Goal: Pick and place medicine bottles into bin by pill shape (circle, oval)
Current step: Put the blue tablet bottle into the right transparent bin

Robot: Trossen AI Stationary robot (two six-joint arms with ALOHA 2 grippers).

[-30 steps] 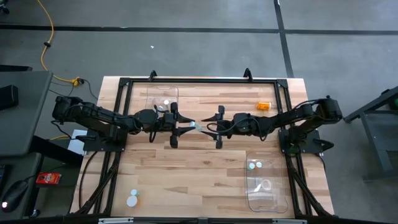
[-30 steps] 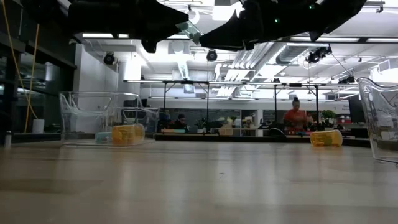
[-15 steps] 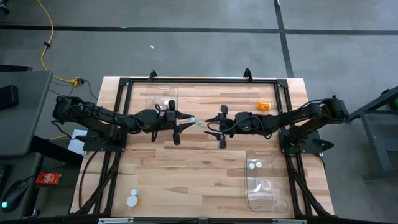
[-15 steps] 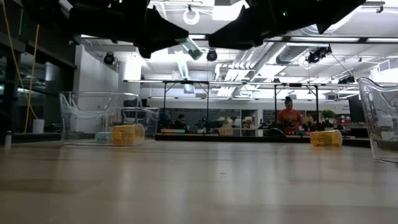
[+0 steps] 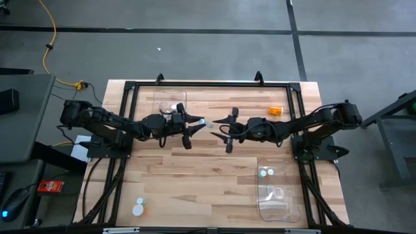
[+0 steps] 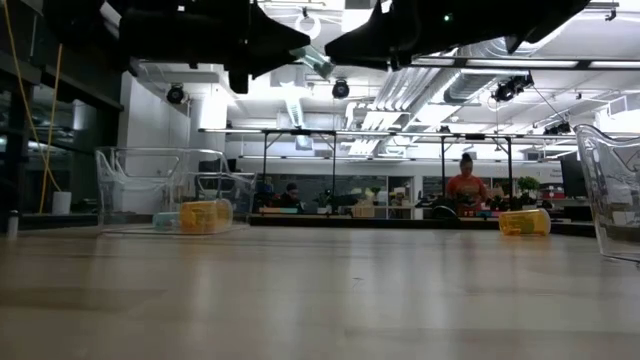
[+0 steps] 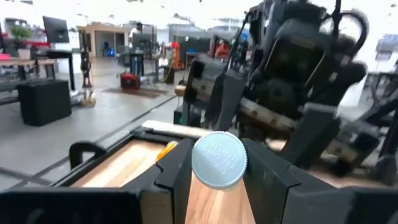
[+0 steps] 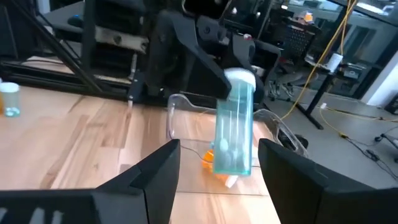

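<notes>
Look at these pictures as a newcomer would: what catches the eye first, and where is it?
First, the two dark arms meeting above the middle of the table, where the left hand holds a pale teal bottle up in the air by its white-capped end. The right hand faces it with fingers spread, not touching it. Next come the clear bins, one at the table's far left and one near right, and an orange bottle lying at the far right.

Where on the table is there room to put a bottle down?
Bare wood lies between the two white caps near the front left corner and the right bin. More lies between the left bin and the orange bottle. The middle is crowded: both arms meet above it.
</notes>
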